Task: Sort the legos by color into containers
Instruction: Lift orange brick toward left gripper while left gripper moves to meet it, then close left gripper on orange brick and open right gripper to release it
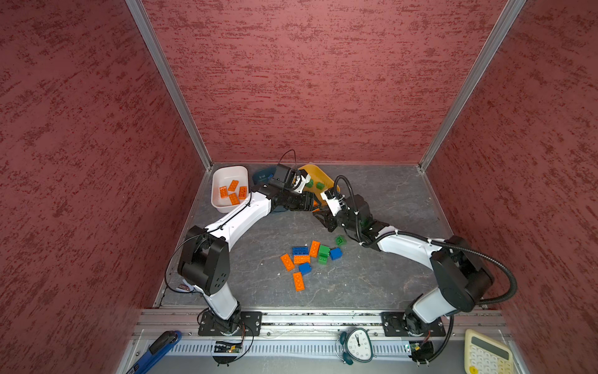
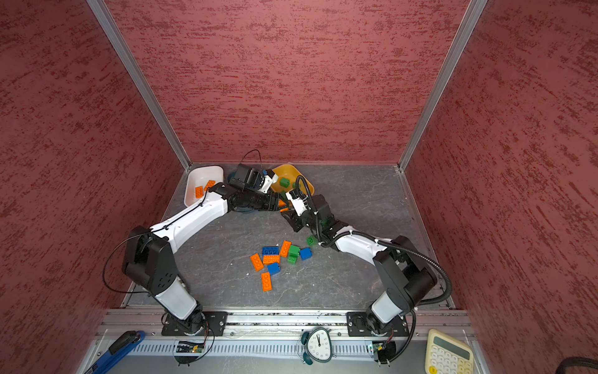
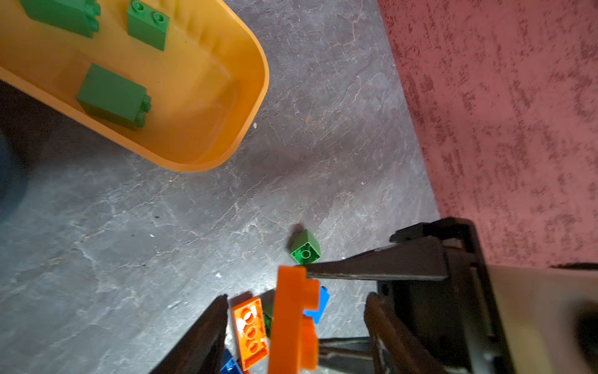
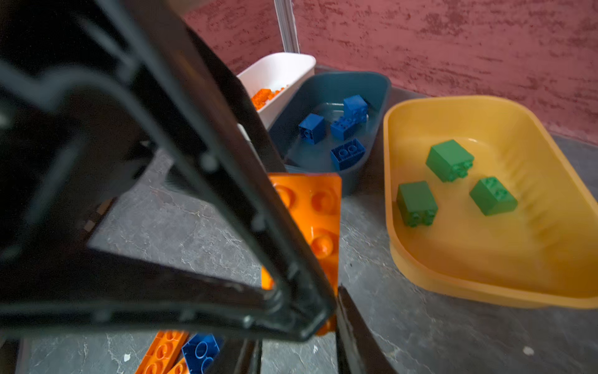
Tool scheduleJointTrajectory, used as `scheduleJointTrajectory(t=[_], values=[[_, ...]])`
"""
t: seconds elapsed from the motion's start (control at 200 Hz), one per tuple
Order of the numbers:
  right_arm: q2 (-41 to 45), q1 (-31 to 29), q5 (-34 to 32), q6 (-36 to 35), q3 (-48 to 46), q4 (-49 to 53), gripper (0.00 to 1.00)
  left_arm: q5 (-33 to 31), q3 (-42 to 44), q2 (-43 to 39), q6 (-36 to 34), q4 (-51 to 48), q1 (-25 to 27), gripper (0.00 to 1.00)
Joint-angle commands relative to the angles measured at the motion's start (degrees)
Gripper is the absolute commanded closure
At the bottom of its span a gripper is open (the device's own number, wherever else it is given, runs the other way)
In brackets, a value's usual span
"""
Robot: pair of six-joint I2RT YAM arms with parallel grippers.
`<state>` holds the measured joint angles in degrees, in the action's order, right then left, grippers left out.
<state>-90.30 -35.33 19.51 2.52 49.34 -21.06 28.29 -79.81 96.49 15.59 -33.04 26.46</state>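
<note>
An orange lego (image 3: pixel 291 323) hangs upright above the table in front of the yellow container (image 1: pixel 318 173). My right gripper (image 4: pixel 310 323) is shut on its lower end. My left gripper (image 3: pixel 297 298) is open, with a finger on each side of the brick and a gap at both. In both top views the two grippers meet at the orange lego (image 1: pixel 315 204) (image 2: pixel 282 203). The white container (image 1: pixel 223 171) holds several orange legos, the teal container (image 4: pixel 339 81) several blue ones, and the yellow container (image 4: pixel 485 259) three green ones. Loose legos (image 1: pixel 307 259) lie mid-table.
A lone green lego (image 1: pixel 339 240) lies beside the right arm. Red walls close in the back and both sides. On the front rail are a clock (image 1: pixel 357 345), a calculator (image 1: pixel 485 353) and a blue tool (image 1: pixel 158 349).
</note>
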Motion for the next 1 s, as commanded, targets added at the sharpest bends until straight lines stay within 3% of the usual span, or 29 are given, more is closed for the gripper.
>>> scheduleJointTrajectory(t=[0.0, 0.14, 0.361, 0.401, 0.441, 0.511, 0.571, 0.621, 0.801, 0.992], values=[[-0.6, -0.2, 4.6, -2.4, 1.1, -5.5, 0.73, -3.8, 0.2, 0.9, 0.2, -0.4, -0.3, 0.43], [-1.3, -0.2, 4.9, -1.2, 1.3, -6.2, 0.73, 1.4, 0.6, 1.2, 0.9, 1.8, -0.6, 0.64], [-2.8, -0.2, 4.9, 0.2, 2.2, -6.0, 0.72, -1.4, 1.2, 0.7, 1.5, 2.2, -0.9, 0.86], [-2.9, -0.2, 5.0, 0.3, 2.4, -5.7, 0.68, -1.7, 1.2, 0.7, 1.7, 2.2, -1.1, 0.92], [-3.1, -0.1, 4.6, 1.0, 2.6, -5.3, 0.57, -2.2, 1.2, 0.6, 1.8, 2.3, -1.3, 1.0], [-2.9, -0.2, 3.4, 2.3, 3.0, -4.1, 0.36, -4.5, 1.3, 0.2, 2.1, 2.2, -1.7, 1.0], [-2.4, -0.2, 1.5, 3.9, 2.5, -4.0, 0.25, -6.4, 1.5, -0.3, 2.3, 2.0, -2.3, 1.0], [-1.6, -0.2, -0.1, 4.9, 1.6, -4.7, 0.02, -8.0, 1.8, -0.9, 2.4, 2.0, -2.9, 1.0], [3.1, -0.2, -9.6, 8.5, -4.6, -11.1, 0.01, -16.3, 3.5, -4.4, 2.4, 1.5, -5.9, 1.0], [6.3, -0.1, -23.1, 13.5, -8.0, -13.0, 0.01, -35.0, 3.7, -7.2, 3.8, -2.0, -9.9, 1.0]])
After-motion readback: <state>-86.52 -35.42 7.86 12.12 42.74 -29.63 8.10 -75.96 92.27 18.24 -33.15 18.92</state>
